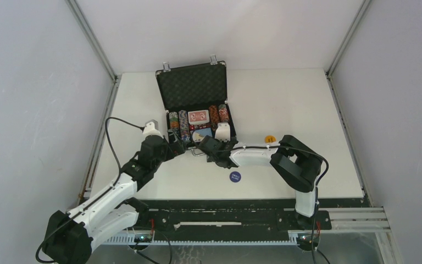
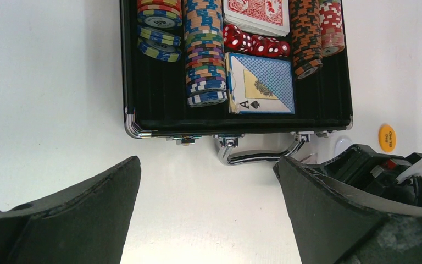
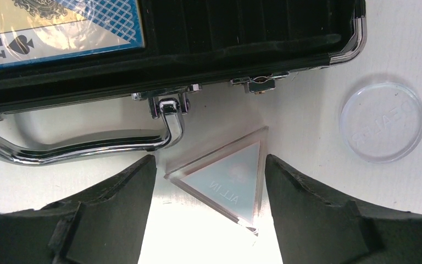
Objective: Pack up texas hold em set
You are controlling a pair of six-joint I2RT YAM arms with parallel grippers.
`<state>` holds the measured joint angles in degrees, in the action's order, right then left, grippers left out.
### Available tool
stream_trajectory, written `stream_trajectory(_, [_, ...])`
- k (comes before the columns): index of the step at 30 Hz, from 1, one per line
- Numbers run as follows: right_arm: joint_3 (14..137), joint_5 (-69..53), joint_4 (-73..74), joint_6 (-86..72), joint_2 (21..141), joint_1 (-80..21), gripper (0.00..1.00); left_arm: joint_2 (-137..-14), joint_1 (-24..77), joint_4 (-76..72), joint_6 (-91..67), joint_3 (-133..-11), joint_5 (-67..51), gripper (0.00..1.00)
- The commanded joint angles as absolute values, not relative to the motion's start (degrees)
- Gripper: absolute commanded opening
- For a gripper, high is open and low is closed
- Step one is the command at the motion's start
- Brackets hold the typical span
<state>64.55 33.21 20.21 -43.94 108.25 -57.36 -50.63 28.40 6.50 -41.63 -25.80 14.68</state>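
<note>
Surface: a white table (image 1: 286,99) is seen from above, enclosed by pale walls (image 1: 27,110), with both arm bases at its near edge.
Case: a black briefcase (image 1: 192,82) with silver trim is placed at the far middle of the table. Its lid is raised toward the far side and its tray faces the arms.
Front of case: a silver handle (image 3: 88,146) is attached to the near edge and lies flat on the table.
Inside the case: striped poker chips (image 2: 203,49) are laid in rows on their sides. A red card deck (image 2: 255,14) is set at the far centre, a row of red dice (image 2: 255,44) just near of it, and a blue card deck (image 2: 264,82) nearest, ace of spades showing.
Left arm: the left gripper (image 2: 207,165) is spread wide and holds nothing. It is positioned over bare table just near of the case's front edge.
Right arm: the right gripper (image 3: 209,165) is parted, with one finger on each side of a clear triangular marker (image 3: 225,184). A thin gap is visible on both sides, so nothing is clamped.
Marker: it is lettered ALL IN and lies flat on the table, just near of the handle.
Right of marker: a clear disc (image 3: 383,122) with faint lettering lies on the table beside the case's right front corner.
Loose on table: an orange disc (image 1: 270,139) lies right of the case, and a blue disc (image 1: 234,176) lies nearer, well apart from the case.
</note>
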Motion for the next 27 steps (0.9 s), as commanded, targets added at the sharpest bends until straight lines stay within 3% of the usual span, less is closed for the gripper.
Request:
stream_trajectory(1, [65.5, 32.7, 23.5, -46.0, 110.1, -58.6, 0.79, -50.5, 28.1, 4.0, -42.1, -24.6, 13.8, 1.0])
stream_trajectory(16, [64.5, 32.8, 23.7, -45.2, 108.8, -59.8, 0.78, -50.5, 28.1, 3.7, -42.2, -24.5, 13.1, 1.0])
stream_trajectory(27, [63.4, 32.5, 23.2, -45.2, 108.6, -59.8, 0.7, -51.0, 28.1, 3.6, -42.2, -24.6, 12.8, 1.0])
